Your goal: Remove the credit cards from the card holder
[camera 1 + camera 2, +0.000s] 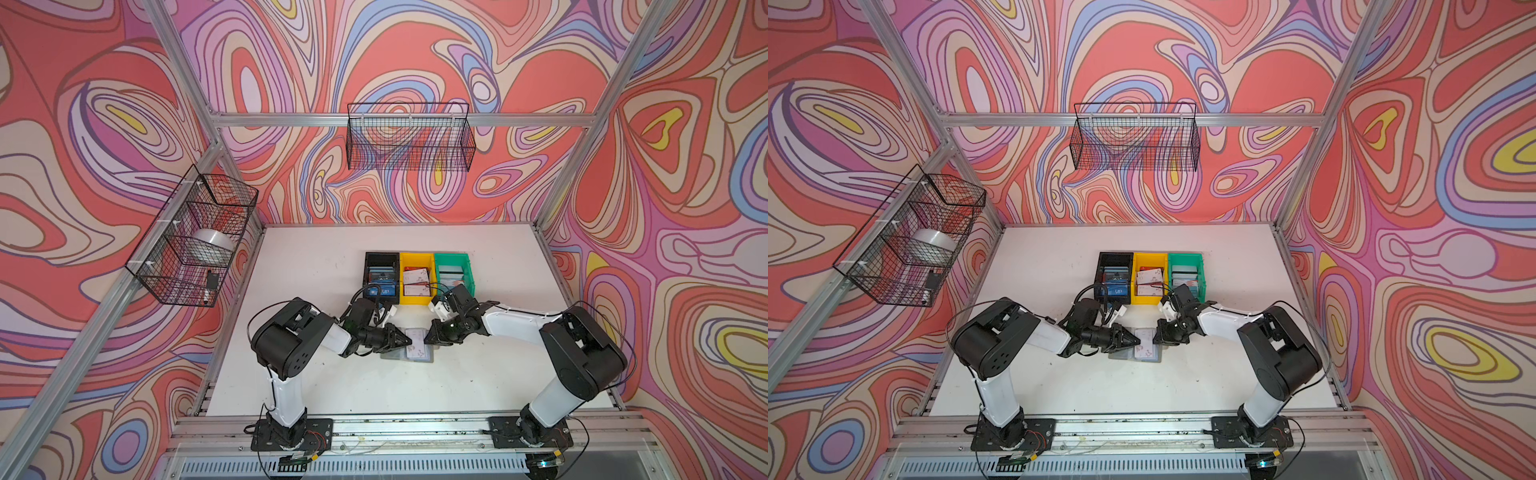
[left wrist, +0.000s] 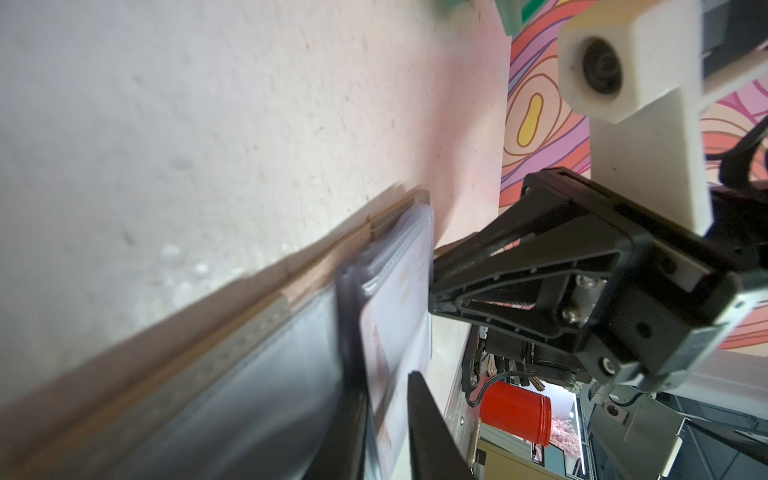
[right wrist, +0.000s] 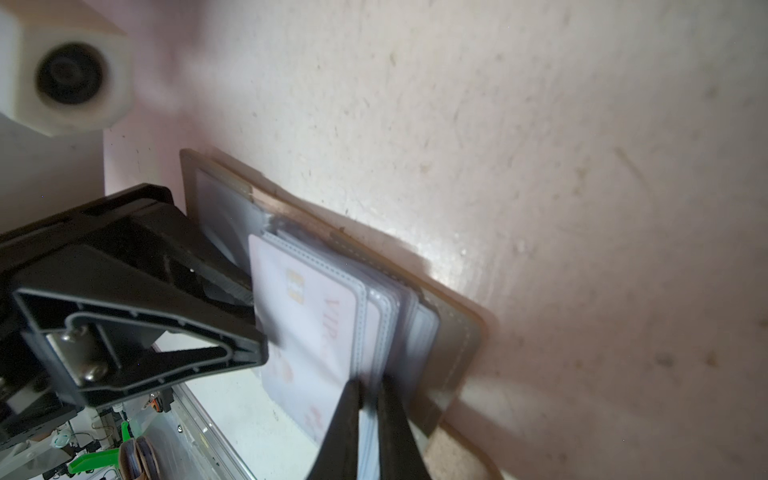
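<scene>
The card holder (image 1: 391, 356) lies open and flat on the white surface (image 1: 311, 386), about in the middle. Both arms reach in low, and the two hands meet over it. The left hand (image 1: 409, 341) comes in from the left and the right hand (image 1: 427, 337) from the right, tip facing tip.

A white credit card (image 3: 307, 332) with red marks and a small gold chip sits on top, inside a clear sleeve (image 3: 361, 316). More clear sleeves lie under it, and the grey cover is under them all.

In the right wrist view, the right hand's two dark fingers (image 3: 345, 436) are close together, with a bunch of clear sleeves squeezed between them. So this hand is gripping the card holder by its sleeves. The left hand's tip sits right at the edge of the credit card.

In the left wrist view, the left hand's fingers (image 2: 428, 440) stand one on each side of the sleeve with the credit card in it. They are near each other, but the picture is blurry. I cannot tell if they pinch it or are only around it.

Behind the card holder, three bins stand side by side: a black bin (image 1: 368, 259), a yellow bin (image 1: 415, 254) and a green bin (image 1: 454, 255). The black bin holds blue cards (image 1: 382, 289). The yellow bin holds other white cards (image 1: 415, 276).
</scene>
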Motion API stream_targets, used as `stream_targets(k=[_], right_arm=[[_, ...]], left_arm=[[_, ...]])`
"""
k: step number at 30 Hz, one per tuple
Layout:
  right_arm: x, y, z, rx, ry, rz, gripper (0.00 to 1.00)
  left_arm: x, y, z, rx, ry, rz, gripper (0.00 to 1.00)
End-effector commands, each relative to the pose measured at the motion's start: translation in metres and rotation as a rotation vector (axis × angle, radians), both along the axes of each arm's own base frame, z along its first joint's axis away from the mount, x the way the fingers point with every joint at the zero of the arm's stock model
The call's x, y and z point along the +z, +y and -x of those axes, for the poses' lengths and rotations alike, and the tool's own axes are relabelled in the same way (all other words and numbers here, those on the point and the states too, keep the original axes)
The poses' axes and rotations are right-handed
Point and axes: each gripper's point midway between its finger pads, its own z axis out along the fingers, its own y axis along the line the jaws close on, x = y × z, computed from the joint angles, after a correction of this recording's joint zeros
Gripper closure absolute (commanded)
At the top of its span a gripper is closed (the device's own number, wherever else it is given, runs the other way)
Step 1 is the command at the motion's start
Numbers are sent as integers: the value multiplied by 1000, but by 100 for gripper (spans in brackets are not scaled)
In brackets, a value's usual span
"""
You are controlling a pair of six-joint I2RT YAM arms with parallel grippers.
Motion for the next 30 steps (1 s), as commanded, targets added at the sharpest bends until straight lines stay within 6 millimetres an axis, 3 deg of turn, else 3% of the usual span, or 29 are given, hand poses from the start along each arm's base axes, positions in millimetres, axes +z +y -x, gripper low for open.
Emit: stream_targets(k=[1,14,30], right_arm=[[-21,0,13,18,33,40,87],[-24,-1,15,18,43,45,88],[-25,-2,16,14,46,43,88]], left_arm=[[-64,42,34,92,189,-241,77],[-59,48,39,91,185,-262,73],[-62,51,41,118,206,-227,80]])
